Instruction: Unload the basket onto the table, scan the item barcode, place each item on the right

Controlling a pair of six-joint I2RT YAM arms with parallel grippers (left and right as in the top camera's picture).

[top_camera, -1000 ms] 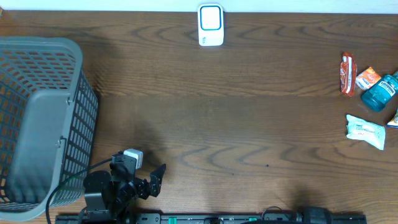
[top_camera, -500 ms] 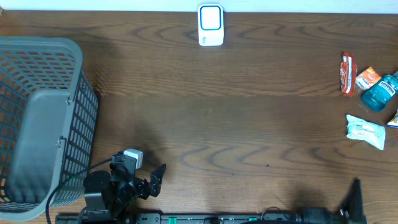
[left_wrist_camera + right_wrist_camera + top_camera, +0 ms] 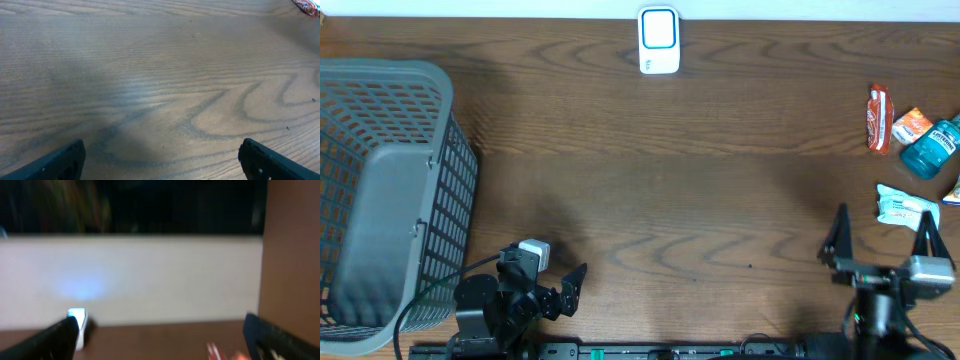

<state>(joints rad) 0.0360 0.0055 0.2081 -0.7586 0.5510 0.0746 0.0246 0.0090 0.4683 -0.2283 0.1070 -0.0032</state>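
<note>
Items lay at table right edge, none grasped. Right gripper fingers spread, empty, near white pack. Left gripper spread, empty, above table. Scanner at far edge.

- A shop checkout setup, laid out on a dark wood-grain table.
- At 12 o'clock, a small white barcode scanner.
- At 9 o'clock, a grey plastic shopping basket.
- At 3 o'clock, packaged goods: a red snack packet, a teal bottle, a white pouch.
</note>
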